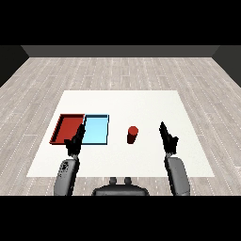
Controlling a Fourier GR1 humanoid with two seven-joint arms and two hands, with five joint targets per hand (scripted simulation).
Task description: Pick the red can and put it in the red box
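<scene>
I see the red can point(132, 134) upright on the white table point(141, 103), between the light blue tray point(96, 130) and my right hand point(168, 138), touching neither. Red tray point(67, 128) lies left of the blue one, edges touching. Right hand's fingers look straight, holding nothing. My left hand point(75, 141) sits over the near edge where both trays meet; its fingers seem relaxed, hard to tell.

Even, bright light falls on the white surface point(141, 103), with no glare. Shadows are faint; the red can point(132, 134) seems to cast almost none. The far wall behind the floor point(117, 70) stays dark.
</scene>
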